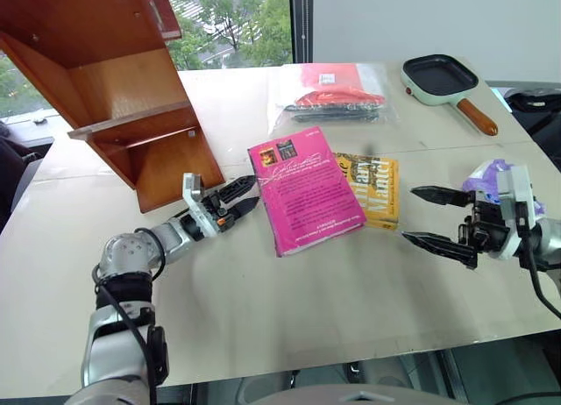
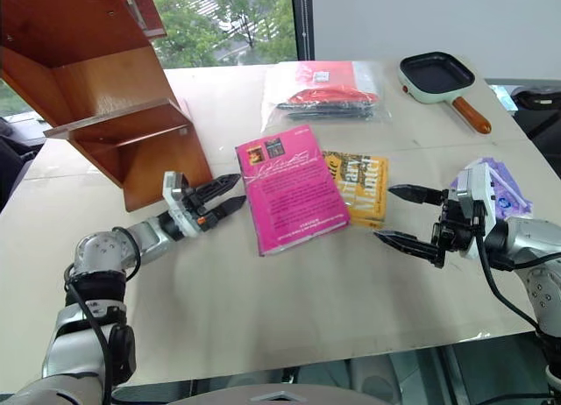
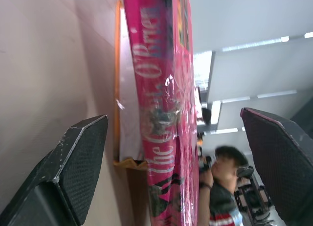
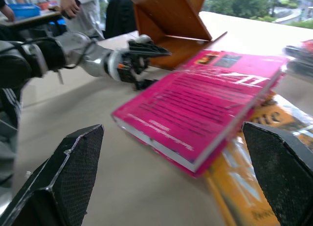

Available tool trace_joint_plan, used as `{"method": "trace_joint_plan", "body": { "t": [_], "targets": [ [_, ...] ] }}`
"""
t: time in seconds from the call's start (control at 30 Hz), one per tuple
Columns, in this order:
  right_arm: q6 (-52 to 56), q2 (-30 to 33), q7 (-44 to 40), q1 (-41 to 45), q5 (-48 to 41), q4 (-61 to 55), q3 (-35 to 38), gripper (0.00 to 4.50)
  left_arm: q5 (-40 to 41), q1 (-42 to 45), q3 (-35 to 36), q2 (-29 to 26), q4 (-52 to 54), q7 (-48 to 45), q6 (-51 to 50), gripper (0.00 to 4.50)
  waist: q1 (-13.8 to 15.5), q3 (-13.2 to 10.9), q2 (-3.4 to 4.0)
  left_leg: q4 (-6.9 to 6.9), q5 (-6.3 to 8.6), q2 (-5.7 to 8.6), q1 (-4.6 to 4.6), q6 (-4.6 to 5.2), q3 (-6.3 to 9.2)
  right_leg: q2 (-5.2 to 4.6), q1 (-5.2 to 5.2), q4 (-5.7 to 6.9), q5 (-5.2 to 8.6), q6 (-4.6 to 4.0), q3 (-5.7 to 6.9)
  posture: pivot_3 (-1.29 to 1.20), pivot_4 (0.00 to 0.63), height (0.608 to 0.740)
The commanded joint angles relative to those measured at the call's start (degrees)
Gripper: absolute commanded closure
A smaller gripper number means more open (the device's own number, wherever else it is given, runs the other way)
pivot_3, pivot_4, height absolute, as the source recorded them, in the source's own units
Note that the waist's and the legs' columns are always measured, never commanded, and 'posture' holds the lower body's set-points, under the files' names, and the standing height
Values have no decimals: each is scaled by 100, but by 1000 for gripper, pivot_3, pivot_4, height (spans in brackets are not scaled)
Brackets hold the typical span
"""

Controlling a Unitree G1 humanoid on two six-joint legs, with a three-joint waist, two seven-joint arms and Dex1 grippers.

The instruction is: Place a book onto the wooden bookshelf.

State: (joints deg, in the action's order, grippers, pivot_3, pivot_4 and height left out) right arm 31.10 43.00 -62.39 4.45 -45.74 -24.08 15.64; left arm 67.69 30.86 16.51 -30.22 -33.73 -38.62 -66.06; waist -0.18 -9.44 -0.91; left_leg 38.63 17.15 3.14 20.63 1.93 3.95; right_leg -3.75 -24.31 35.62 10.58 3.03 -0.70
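The magenta-pink book (image 1: 305, 190) lies flat in the middle of the table (image 1: 263, 291), its right part resting on a yellow-orange book (image 1: 375, 191). My left gripper (image 1: 254, 193) is open just left of the pink book's edge, a small gap away, pointing at it. In the left wrist view the book's spine (image 3: 164, 113) stands between my two fingers (image 3: 73, 172). My right gripper (image 1: 408, 214) is open and empty, right of the yellow book. The wooden bookshelf (image 1: 114, 81) stands at the back left, close behind my left gripper.
A red item in a clear bag (image 1: 337, 94) lies behind the books. A mint-green frying pan (image 1: 443, 81) sits at the back right. A purple object (image 1: 488, 175) lies by my right wrist. People (image 4: 73, 6) stand beyond the table.
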Motion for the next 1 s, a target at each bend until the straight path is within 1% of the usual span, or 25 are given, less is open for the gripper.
{"method": "trace_joint_plan", "body": {
  "t": [0.03,0.17,0.27,0.33,0.43,0.57,0.67,0.7,0.73,0.77,0.8,0.83,0.87,0.9,0.93,1.0],
  "targets": [
    [-146,-152,85,-68,-387,-384,273,36,-625,301,-450,-30,-407,-702,-283,0,29,1,-2,0,0,1,0,0,2,-1,1,0,0,0,3,0,150,740],
    [-215,-106,219,-308,-327,-527,449,36,-1520,975,-940,73,-1348,-1412,-106,0,111,3,-4,0,0,7,2,0,4,-2,1,0,0,1,6,0,150,740],
    [-281,132,178,-650,-78,-586,604,36,-1976,1244,-1094,165,-1736,-1824,11,0,127,7,-2,1,0,15,5,0,15,-10,3,-1,1,2,14,0,150,740],
    [-367,247,252,-818,110,-647,733,36,-2146,1372,-1077,228,-1887,-2029,5,0,121,8,-2,1,0,21,4,1,17,-18,5,-1,2,4,16,0,150,740],
    [-336,319,444,-974,137,-736,1016,36,-2355,1448,-1046,278,-1985,-2271,-25,0,114,9,-2,2,-1,23,4,2,22,-23,7,0,3,5,22,0,150,740],
    [-450,354,252,-1195,-12,-833,1358,36,-2591,1444,-975,324,-2101,-2422,-25,0,116,11,-1,3,-1,24,5,2,29,-26,9,0,4,7,28,0,150,740],
    [-421,401,99,-1378,-129,-926,1466,0,-2746,1400,-985,341,-2133,-2607,-50,817,103,12,1,3,-1,27,8,2,38,-28,11,0,8,14,34,0,150,740],
    [-441,406,77,-1395,-127,-916,1468,0,-2799,1396,-970,350,-2155,-2653,-56,1348,96,13,2,3,-1,26,8,2,38,-29,11,0,8,14,34,0,150,740],
    [-477,410,69,-1385,-100,-878,1454,0,-2853,1387,-957,367,-2186,-2685,-57,1722,95,13,2,2,0,27,7,2,37,-29,11,0,8,14,32,0,150,740],
    [-510,416,69,-1372,-71,-843,1437,0,-2909,1378,-948,384,-2209,-2716,-57,2261,95,13,3,2,0,26,6,2,36,-30,11,0,8,14,32,0,150,740],
    [-532,422,65,-1349,-53,-809,1411,0,-2954,1355,-961,410,-2208,-2752,-80,2646,94,14,5,2,-1,26,6,2,36,-29,11,0,9,14,32,0,150,740],
    [-550,424,66,-1325,-37,-785,1382,0,-2989,1332,-976,433,-2194,-2788,-106,2848,95,18,9,2,0,26,5,3,37,-29,11,0,9,15,33,0,150,740],
    [-567,424,63,-1297,-27,-772,1343,0,-3025,1316,-973,455,-2185,-2816,-119,3506,100,21,13,2,0,26,2,3,37,-29,15,1,9,15,33,0,150,740],
    [-579,419,74,-1259,-12,-767,1284,0,-3040,1312,-923,475,-2208,-2798,-110,3757,102,25,18,3,0,26,0,3,37,-29,19,1,9,15,35,0,150,740],
    [-593,412,81,-1219,9,-757,1223,0,-3028,1310,-836,486,-2223,-2779,-94,3879,100,26,20,3,0,26,-2,4,38,-30,21,1,9,16,36,0,150,740],
    [-608,408,90,-1156,37,-741,1141,0,-2992,1313,-655,476,-2221,-2736,-57,3879,106,29,20,4,0,27,-1,4,39,-30,22,0,11,18,37,0,150,740]
  ]
}}
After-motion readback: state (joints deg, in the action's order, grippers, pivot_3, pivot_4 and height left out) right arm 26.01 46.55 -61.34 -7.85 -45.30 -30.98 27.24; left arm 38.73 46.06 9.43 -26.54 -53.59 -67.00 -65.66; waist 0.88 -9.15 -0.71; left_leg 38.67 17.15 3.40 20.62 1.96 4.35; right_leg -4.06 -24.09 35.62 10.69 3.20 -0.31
